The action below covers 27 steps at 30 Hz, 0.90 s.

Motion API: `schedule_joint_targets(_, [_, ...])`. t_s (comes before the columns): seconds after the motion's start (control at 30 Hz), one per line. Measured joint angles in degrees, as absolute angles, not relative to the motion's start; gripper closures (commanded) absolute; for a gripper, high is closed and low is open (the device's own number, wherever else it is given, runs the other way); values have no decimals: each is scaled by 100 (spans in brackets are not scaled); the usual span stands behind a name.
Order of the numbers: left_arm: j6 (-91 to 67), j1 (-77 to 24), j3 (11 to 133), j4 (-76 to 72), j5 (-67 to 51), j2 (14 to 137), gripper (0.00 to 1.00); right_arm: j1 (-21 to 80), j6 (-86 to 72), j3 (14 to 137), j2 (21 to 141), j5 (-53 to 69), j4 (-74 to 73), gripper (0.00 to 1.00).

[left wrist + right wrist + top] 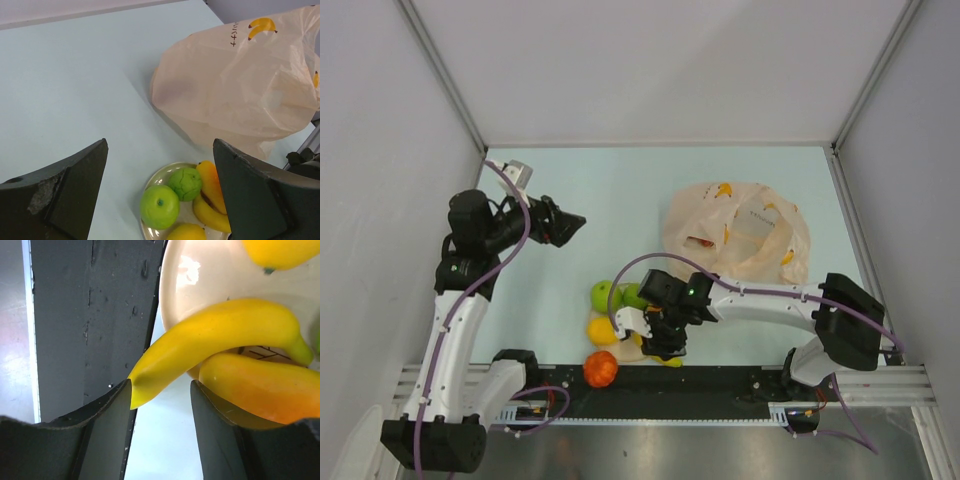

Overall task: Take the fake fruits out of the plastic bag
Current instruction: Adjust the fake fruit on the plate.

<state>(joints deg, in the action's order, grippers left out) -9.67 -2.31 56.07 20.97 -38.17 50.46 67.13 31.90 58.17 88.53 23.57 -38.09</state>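
Note:
The peach-pink plastic bag [740,235] lies crumpled at the back right and also shows in the left wrist view [240,85]. The beige plate [159,176] holds two green apples [159,206], a mango [210,182], a banana [210,215] and a lemon [186,232]. A red-orange tomato-like fruit [601,369] sits at the near edge. My right gripper [160,390] is open, low over the plate's near rim, with the banana [220,335] tip at one finger and the mango [260,385] at the other. My left gripper [160,145] is open and empty, raised at the left. The grape bunch is not in view.
The black rail [90,315] runs along the table's near edge, right beside the plate [210,280]. White walls enclose the table at the left, back and right. Bare light-blue tabletop [75,75] lies between my left gripper and the bag.

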Motion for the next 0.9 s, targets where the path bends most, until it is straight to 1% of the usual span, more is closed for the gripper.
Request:
schedule_joint_targets(0.13, [-965,-231,5592,2097,-3817,5000,9,6775,3144,5817,8895,2331,-3704,45])
schedule_joint_targets(0.2, [-963,-231,5592,2097,-3817,4969,9,6847,3120,5817,8978,2322,-3642,43])
schedule_joint_targets(0.27, [-963,-231,5590,2097,-3815,4941,8,6952,3079,5795,9074,2309,-3570,43])
schedule_joint_targets(0.33, [-963,-231,5581,2097,-3815,4912,8,7057,3017,5741,9113,2279,-3514,47])
schedule_joint_targets(0.37, [-963,-226,5572,2097,-3815,4904,8,7094,2998,5710,9118,2241,-3483,52])
schedule_joint_targets(0.43, [-963,-217,5542,2095,-3815,4873,8,7157,2954,5669,9120,2158,-3446,55])
schedule_joint_targets(0.47, [-963,-209,5520,2095,-3817,4862,8,7175,2936,5658,9120,2117,-3426,60])
schedule_joint_targets(0.63, [-965,-165,5505,2102,-3815,4840,8,7159,2847,5649,9120,1973,-3306,68])
schedule_joint_targets(0.9, [-985,-119,5505,2102,-3820,4801,8,6989,2648,5695,9118,1986,-3271,69])
